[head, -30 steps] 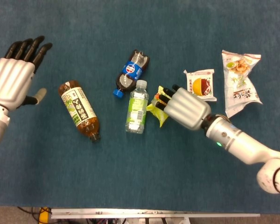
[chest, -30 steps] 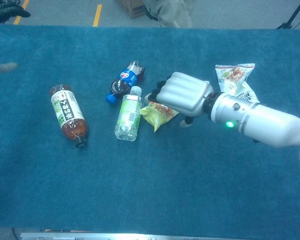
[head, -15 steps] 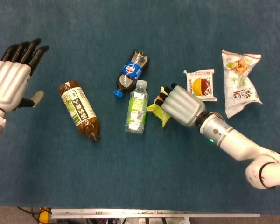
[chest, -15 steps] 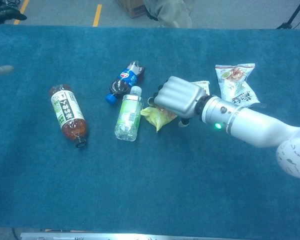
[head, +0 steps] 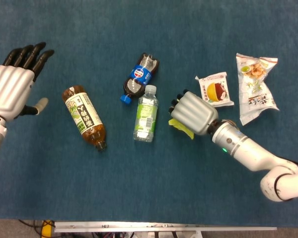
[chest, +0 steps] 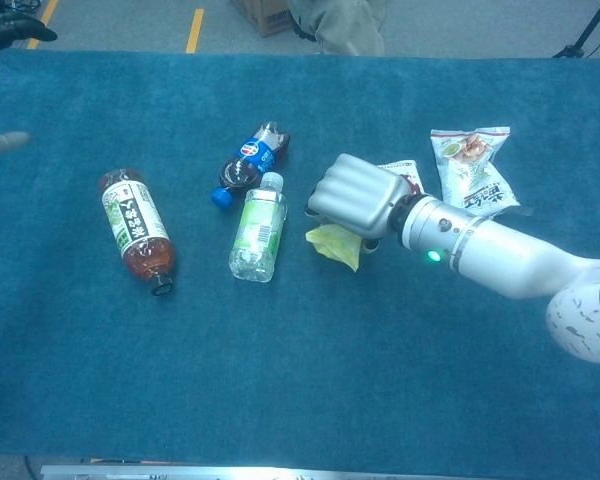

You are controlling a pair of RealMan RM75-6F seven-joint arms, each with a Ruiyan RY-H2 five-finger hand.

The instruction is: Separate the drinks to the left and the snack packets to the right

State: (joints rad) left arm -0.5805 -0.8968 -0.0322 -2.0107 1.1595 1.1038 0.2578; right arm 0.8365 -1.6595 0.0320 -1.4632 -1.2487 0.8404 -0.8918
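Where blue cloth (head: 154,183) covers table, yellow-lined floor (chest: 195,28) shows beyond.

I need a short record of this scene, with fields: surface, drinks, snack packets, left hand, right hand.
surface: blue cloth table
drinks: tea bottle lying at left; cola bottle and water bottle lying side by side at centre
snack packets: yellow packet under the right hand; red and white packet and long white packet at right
left hand: left hand at the left edge, fingers apart, holds nothing
right hand: right hand with fingers curled around the yellow packet, right of the water bottle
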